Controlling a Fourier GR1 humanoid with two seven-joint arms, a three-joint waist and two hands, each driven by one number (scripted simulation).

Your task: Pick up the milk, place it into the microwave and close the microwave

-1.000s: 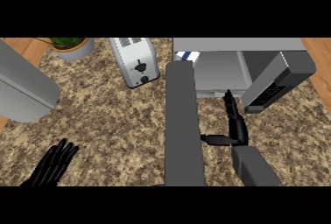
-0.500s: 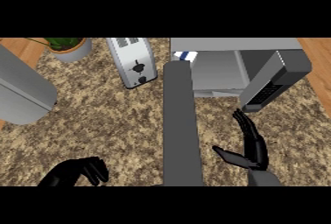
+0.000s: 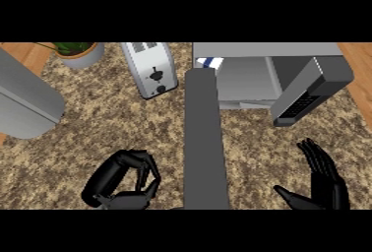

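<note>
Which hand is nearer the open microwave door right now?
The left hand. The right hand is open, to the right of the microwave door, toward the view's lower right. The left hand, fingers curled, sits at lower left, just left of the door.

**A home kitchen, seen from above**

The speckled brown stone desk (image 3: 87, 133) reads as a kitchen worktop. On it stands a silver toaster (image 3: 150, 69) with two slots on top and a lever on its side. Next to it sits a grey microwave (image 3: 269, 74), its door (image 3: 309, 96) swung open, and a blue-and-white milk carton (image 3: 210, 62) shows inside at the back. A potted green plant (image 3: 78, 51) stands at the far left corner, a homely touch. Warm wooden flooring (image 3: 22, 54) shows past the worktop's edges.
</note>
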